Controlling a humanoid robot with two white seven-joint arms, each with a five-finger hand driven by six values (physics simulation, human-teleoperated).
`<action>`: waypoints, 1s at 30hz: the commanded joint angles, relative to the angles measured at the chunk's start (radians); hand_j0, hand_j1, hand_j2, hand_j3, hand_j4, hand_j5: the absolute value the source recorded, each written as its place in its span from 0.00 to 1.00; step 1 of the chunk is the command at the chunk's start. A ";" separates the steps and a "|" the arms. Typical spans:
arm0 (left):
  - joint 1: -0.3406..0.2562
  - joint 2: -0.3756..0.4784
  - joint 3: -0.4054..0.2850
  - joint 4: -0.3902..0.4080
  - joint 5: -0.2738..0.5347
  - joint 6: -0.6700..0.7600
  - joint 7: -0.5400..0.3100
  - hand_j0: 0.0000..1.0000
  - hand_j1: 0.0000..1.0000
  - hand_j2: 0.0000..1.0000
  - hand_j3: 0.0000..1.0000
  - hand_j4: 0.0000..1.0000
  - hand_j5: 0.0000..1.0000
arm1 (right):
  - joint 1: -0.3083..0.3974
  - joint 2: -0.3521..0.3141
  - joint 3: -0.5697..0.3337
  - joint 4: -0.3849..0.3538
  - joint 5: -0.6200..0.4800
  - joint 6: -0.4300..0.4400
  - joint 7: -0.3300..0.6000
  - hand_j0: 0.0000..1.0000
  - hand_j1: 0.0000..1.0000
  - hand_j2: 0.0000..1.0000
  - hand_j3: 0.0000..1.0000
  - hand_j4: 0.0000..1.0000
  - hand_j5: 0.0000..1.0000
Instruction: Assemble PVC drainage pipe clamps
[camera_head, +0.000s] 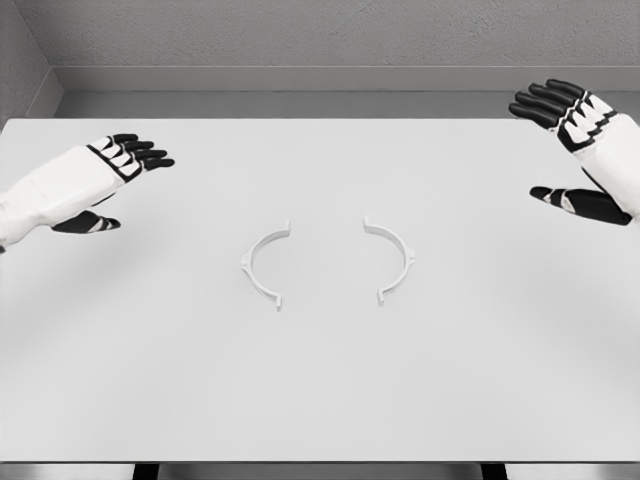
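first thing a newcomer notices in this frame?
Two white half-ring clamp pieces lie apart at the middle of the white table, the left clamp half and the right clamp half, open sides facing each other across a gap. Next, the black-fingered hands at the sides: the left hand and the right hand, both open, holding nothing, well clear of the pieces.

Matt white plastic clamp halves (267, 264) on smooth table (320, 380).
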 joint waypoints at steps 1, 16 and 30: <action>-0.002 -0.004 0.003 0.009 -0.001 0.001 -0.003 1.00 1.00 1.00 1.00 1.00 1.00 | -0.003 -0.002 0.049 0.001 0.012 -0.001 0.001 1.00 1.00 1.00 1.00 1.00 1.00; -0.011 -0.047 0.000 0.127 0.062 0.001 0.003 1.00 1.00 1.00 1.00 1.00 1.00 | -0.275 0.213 0.296 0.237 0.277 0.064 0.337 1.00 1.00 1.00 1.00 1.00 1.00; -0.018 -0.093 -0.016 0.123 0.077 0.001 0.003 1.00 1.00 1.00 1.00 1.00 1.00 | -0.276 0.264 0.353 0.277 0.322 0.063 0.335 1.00 1.00 1.00 1.00 1.00 1.00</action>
